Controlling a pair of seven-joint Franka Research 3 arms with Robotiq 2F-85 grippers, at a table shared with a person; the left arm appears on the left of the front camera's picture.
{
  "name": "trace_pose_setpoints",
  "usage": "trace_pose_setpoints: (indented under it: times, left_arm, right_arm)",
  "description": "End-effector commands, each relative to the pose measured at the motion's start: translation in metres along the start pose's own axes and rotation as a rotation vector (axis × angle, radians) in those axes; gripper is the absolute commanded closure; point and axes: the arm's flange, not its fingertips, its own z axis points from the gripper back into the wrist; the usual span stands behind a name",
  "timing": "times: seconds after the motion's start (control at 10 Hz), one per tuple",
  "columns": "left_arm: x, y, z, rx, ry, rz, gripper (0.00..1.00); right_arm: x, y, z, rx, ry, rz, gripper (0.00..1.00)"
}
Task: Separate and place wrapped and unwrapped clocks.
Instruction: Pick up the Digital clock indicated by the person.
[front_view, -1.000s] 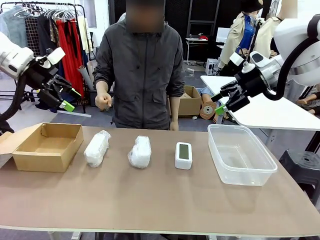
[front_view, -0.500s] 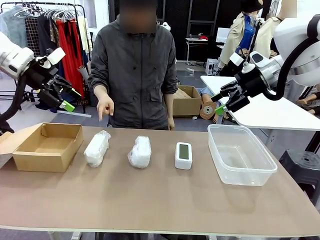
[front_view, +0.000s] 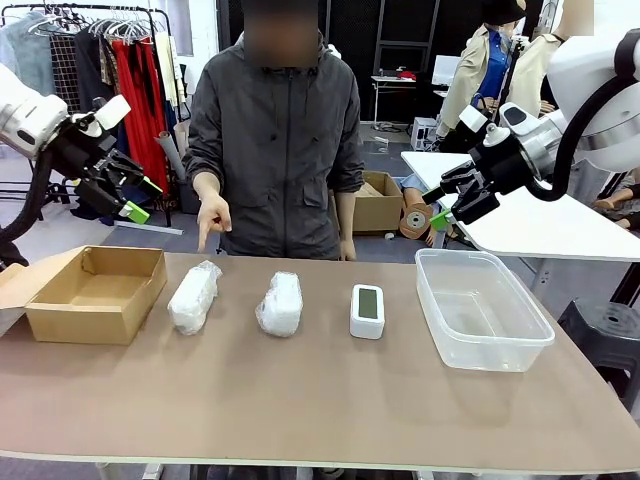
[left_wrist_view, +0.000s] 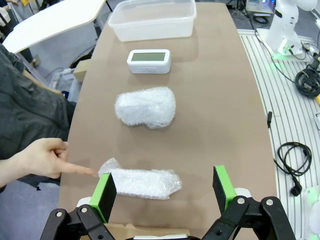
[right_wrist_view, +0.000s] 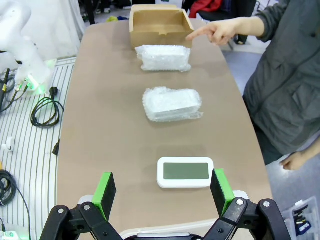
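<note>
Left claw (front_view: 143, 198) & right claw (front_view: 436, 207), both spread, hang over bench (front_view: 300, 400) ends; wrapped clocks (front_view: 194, 297), bare clock (front_view: 367, 310) lie between, well below. Wrapped ones' insides unclear.

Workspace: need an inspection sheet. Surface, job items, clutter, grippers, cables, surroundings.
Surface: brown table, flat, bare in front of the row.
Job's things: left wrapped clock, middle wrapped clock and bare clock lie apart in a row. The cardboard box at the robot's left end and the clear tub at its right end both look empty. The person's hand points toward the left wrapped clock.
Clutter: nothing seen.
Grippers: left gripper and right gripper are open, raised off the table, holding nothing.
Cables: black cables on the ribbed metal platform beside the table, none on it.
Surroundings: clothes rack, white side table.
</note>
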Motion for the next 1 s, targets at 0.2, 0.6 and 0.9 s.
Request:
trace_pose_setpoints:
  times: [0.2,0.6,0.9]
  left_arm:
    - [-0.0003,-0.0003,0.0009,-0.003,-0.003,0.001,0.0]
    - [-0.0003,-0.0003,0.0009,-0.003,-0.003,0.001,0.0]
    - [-0.0003,-0.0003,0.0009,-0.003,-0.003,0.001,0.0]
  right_arm:
    - [0.0021,0.0006,0.0019,-0.003,-0.004,0.006,0.0]
    - [0.0021,0.0006,0.0019,-0.003,-0.004,0.006,0.0]
    - [0.0021,0.0006,0.0019,-0.003,-0.004,0.006,0.0]
